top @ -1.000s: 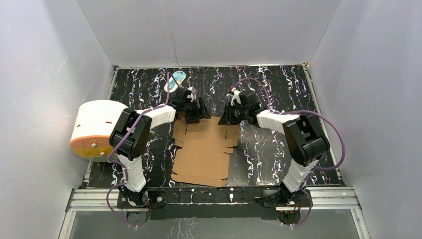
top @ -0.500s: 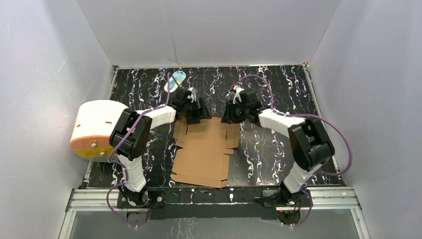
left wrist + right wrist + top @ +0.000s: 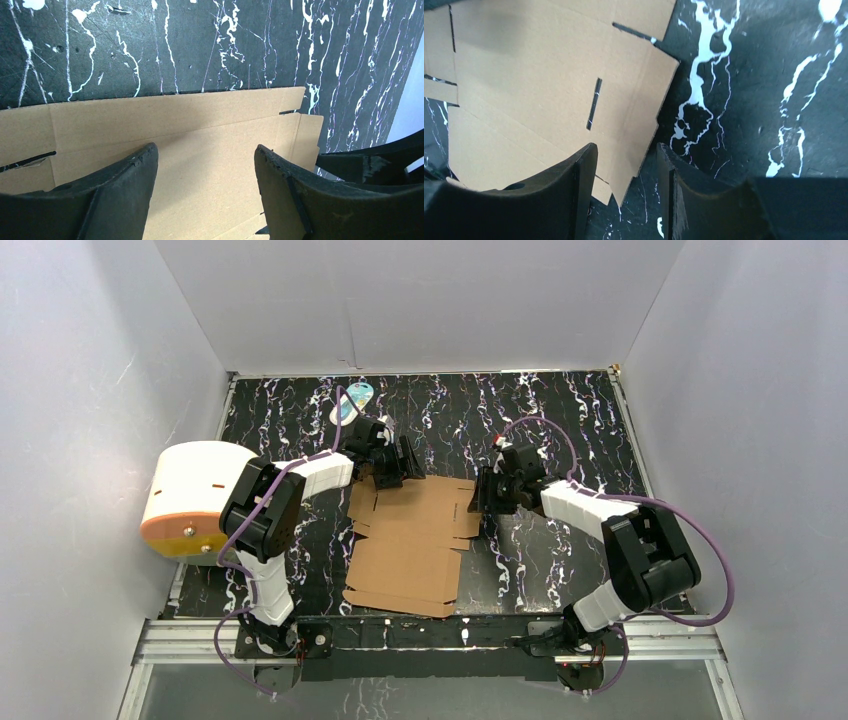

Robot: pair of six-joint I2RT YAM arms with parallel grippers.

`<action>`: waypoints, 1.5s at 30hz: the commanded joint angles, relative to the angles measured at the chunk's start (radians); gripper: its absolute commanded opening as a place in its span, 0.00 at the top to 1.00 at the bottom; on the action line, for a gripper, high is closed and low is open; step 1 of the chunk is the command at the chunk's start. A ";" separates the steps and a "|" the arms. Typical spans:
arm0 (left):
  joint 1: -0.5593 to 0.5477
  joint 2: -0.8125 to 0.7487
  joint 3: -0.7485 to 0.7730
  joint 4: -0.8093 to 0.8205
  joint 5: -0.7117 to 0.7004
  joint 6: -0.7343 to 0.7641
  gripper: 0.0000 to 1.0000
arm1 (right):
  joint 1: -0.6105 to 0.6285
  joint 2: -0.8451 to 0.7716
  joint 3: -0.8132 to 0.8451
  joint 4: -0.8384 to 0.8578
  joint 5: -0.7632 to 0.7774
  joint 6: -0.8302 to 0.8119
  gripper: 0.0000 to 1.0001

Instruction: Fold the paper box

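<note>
Right hand (image 3: 483, 495) has swung from the paper box's (image 3: 410, 540) far edge to its right side.
Overhead: box flat on the worktop (image 3: 570, 410), left hand (image 3: 392, 468) at its far-left corner. Left wrist: hand spread over the sheet, probably to steady it. Right wrist: hand spread astride the right flap's edge, likely to lift it.

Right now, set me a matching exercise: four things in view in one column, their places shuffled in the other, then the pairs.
1. paper box
2. left hand
3. right hand
4. white-and-orange cylinder

A. at the box's right edge
B. at the scene's far left
C. lying flat in the middle
D. at the box's far edge

Pairs: 1-C, 2-D, 3-A, 4-B
</note>
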 commanded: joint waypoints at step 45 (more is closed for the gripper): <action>-0.019 -0.022 -0.068 -0.085 0.024 -0.029 0.31 | 0.189 0.177 0.319 -0.136 0.105 0.028 0.61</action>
